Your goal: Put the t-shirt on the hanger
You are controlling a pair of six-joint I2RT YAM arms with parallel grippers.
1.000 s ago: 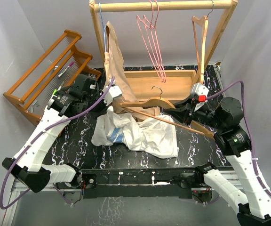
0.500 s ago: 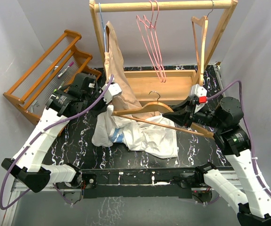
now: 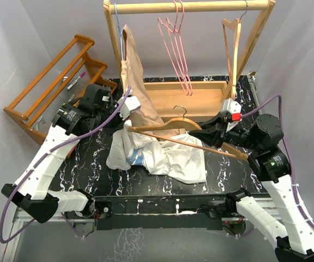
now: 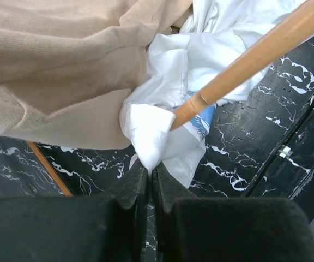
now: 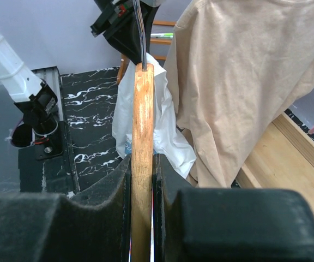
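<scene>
Both claws clenched: cloth in one, wood in the other.
My left claw point(image 4: 149, 168) pinches a soft white fold of the t-shirt point(image 3: 170, 158), heaped mid-tabletop point(image 3: 86, 164); my right claw point(image 5: 142, 164) grips the smooth wooden hanger point(image 3: 168, 126). The left wrist view shows its rounded tip touching the cloth, at 1 o'clock from the pinch.

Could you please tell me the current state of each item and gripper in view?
t-shirt: crumpled on the table, one fold pinched up against the hanger's end.
wooden hanger: off the rail, held tilted above the t-shirt.
left gripper: shut on the t-shirt's fold.
right gripper: shut on the wooden hanger.
beige garment: hanging from the rail.
pink hangers: hanging on the rail, bare.
</scene>
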